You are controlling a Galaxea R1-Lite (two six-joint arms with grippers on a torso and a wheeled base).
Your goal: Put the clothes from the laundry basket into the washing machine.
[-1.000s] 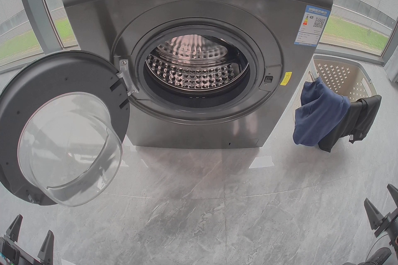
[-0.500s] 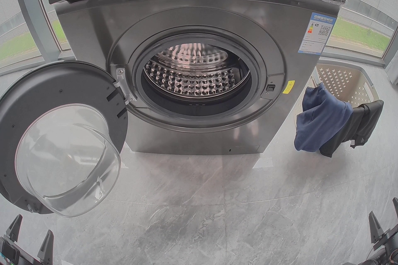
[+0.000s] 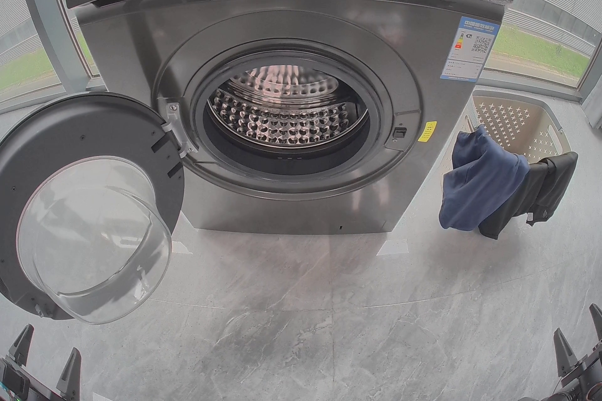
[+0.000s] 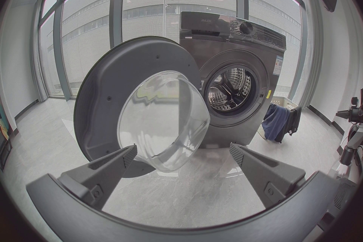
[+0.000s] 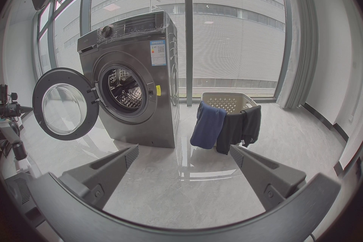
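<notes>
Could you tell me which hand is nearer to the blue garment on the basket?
Right. The right hand is short of the blue garment, on the same side; the left hand is far across, short of the door.

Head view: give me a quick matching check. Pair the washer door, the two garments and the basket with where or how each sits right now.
Things:
1. round grey washer door with clear window
2. dark blue garment
3. black garment
4. beige perforated plastic laundry basket

Places or states:
A. on the floor, right of the grey washing machine
B. swung open to the left
C. over the basket rim, nearer the machine
D. over the basket rim, farther from the machine

Pairs: 1-B, 2-C, 3-D, 4-A.
</notes>
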